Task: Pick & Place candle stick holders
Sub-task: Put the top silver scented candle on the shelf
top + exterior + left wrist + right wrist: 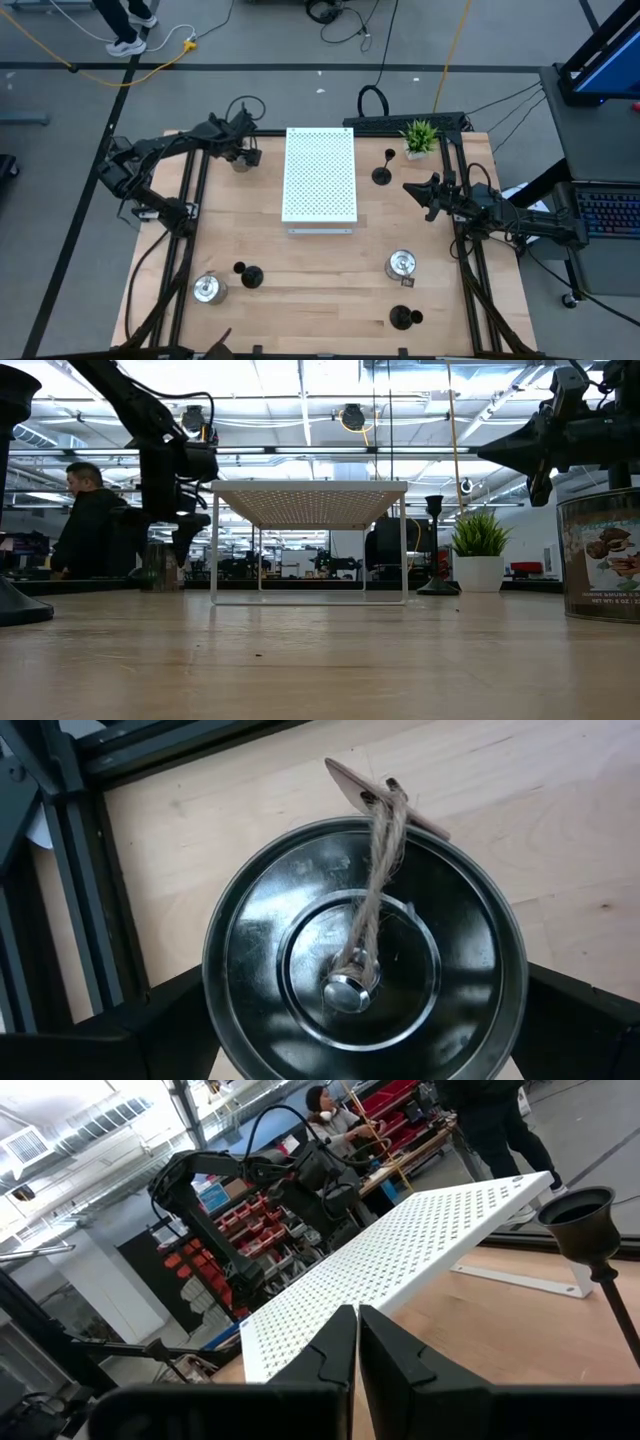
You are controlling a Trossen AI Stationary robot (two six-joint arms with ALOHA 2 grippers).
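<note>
While three black holders (383, 172) stand, three silver cups (402, 264) sit.

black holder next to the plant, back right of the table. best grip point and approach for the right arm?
Grip the thin stem of the black holder, between its round base and the cup on top. It stands upright, so come in level from the side with the fingers either side of the stem. The right gripper, now shut, sits just on its open side; the white perforated board crowds the other.

A white board (320, 175) dotted with small holes sits on a pale wood table (330, 290). Shiny silver cups (402, 264), black stemmed holders (382, 174), a green plant (419, 133) in a white pot.
</note>
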